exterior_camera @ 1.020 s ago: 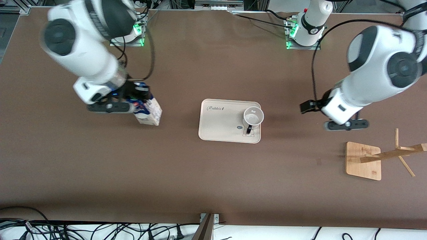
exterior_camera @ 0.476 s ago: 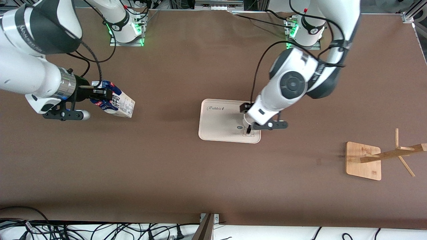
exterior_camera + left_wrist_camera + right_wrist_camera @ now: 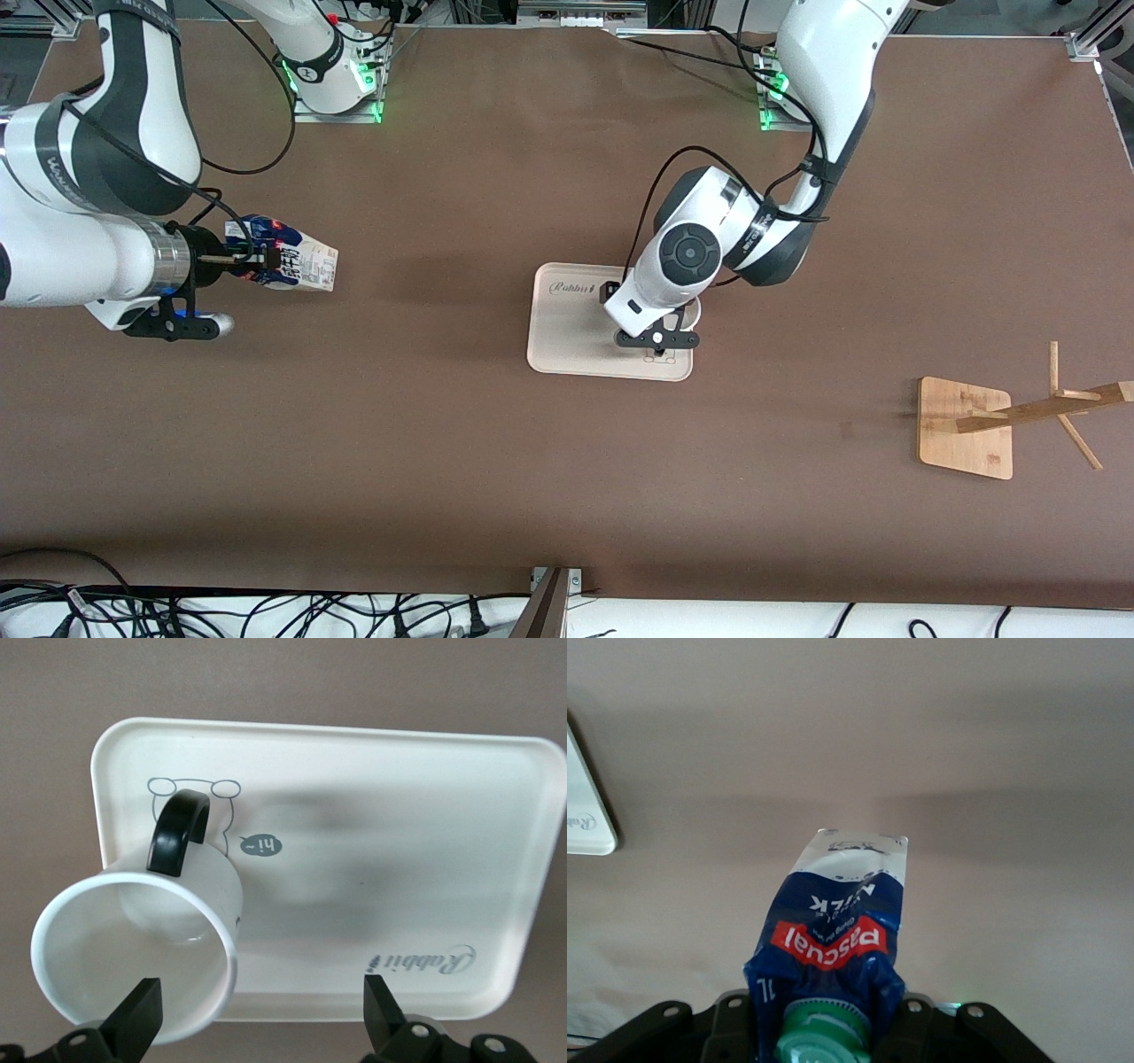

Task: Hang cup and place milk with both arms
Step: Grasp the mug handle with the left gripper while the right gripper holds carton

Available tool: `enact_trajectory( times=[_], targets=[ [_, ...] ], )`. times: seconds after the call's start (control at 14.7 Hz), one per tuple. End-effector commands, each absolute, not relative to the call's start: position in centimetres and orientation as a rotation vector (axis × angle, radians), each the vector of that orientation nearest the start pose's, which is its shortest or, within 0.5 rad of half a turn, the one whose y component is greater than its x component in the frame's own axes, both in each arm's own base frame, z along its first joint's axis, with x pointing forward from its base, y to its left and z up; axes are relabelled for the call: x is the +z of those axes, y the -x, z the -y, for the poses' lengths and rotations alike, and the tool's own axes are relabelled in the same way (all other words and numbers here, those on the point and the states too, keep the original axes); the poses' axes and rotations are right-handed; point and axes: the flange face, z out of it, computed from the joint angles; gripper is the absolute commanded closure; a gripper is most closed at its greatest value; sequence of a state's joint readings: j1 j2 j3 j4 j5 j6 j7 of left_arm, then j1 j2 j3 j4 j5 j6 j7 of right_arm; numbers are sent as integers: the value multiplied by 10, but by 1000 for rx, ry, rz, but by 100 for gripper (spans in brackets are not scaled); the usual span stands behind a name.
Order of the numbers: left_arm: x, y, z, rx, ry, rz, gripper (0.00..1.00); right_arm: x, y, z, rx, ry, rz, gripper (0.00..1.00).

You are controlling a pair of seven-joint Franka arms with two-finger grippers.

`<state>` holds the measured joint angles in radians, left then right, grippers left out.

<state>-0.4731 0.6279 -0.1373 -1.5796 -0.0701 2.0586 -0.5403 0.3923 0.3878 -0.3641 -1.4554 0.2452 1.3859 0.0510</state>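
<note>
You had the right arm bent low over its end of the brown table (image 3: 496, 461), its right gripper (image 3: 257, 260) clamped on the blue top of the small gable-top milk carton (image 3: 297, 264), held tipped sideways in the air. The carton's red band read "pascual" (image 3: 829, 943) above a round green cap (image 3: 822, 1036). You had the left arm reaching down over the cream plastic tray (image 3: 576, 341), the left gripper (image 3: 261, 1019) spread wide above the white mug (image 3: 133, 957) with its glossy black loop handle (image 3: 177, 828). The mug stood on the tray, which bore "Rabbit" (image 3: 416, 961) and "hi" (image 3: 260, 845).
</note>
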Motion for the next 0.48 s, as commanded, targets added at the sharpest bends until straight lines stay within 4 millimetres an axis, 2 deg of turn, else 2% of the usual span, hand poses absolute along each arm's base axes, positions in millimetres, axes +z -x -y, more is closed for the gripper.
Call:
enact_trajectory(
  times=[0.0,0.14,0.41],
  targets=[
    [267,-559,378,274,3138,-139,0,427,-616,-68,660,2987,7,58],
    [260,-557,376,274,3138,-197,0,405,-614,-61,652,3003,11,58],
    [227,-539,372,194,3166,-210,0,367,-609,-51,553,3023,30,58]
  ],
)
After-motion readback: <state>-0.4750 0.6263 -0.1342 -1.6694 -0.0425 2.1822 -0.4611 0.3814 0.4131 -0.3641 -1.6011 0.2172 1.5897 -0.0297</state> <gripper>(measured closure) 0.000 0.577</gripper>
